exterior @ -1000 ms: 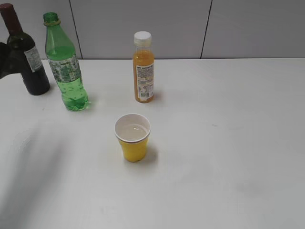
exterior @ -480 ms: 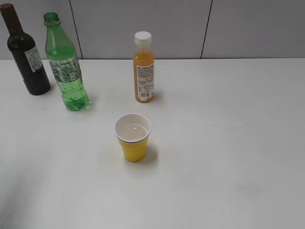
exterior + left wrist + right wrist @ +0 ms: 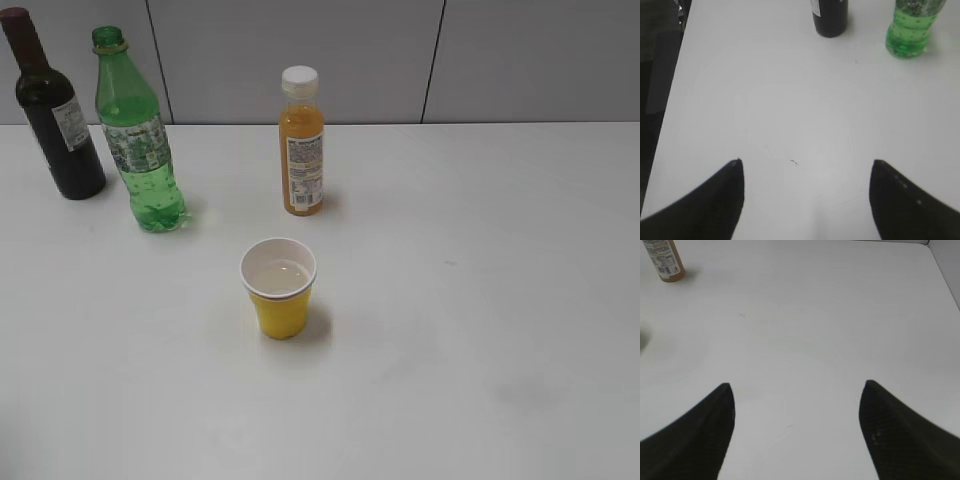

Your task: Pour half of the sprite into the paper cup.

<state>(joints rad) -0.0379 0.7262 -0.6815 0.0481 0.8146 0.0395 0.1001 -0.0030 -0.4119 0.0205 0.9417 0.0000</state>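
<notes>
The sprite (image 3: 140, 140), a tall green bottle without a cap, stands upright at the back left with liquid in its lower part; its base (image 3: 909, 32) shows at the top right of the left wrist view. The yellow paper cup (image 3: 279, 288) stands in the middle of the table with clear liquid inside. Neither arm appears in the exterior view. My left gripper (image 3: 807, 162) is open over bare table, well short of the sprite. My right gripper (image 3: 797, 385) is open too, with nothing between its fingers.
A dark wine bottle (image 3: 55, 120) stands left of the sprite, its base (image 3: 830, 17) in the left wrist view. An orange juice bottle (image 3: 301, 145) with a white cap stands behind the cup, also at top left (image 3: 664, 260). The table's left edge (image 3: 670, 100) is close.
A dark part of the left arm beside the wine bottle one second ago has left the exterior view. Bottles and cup have not moved.
</notes>
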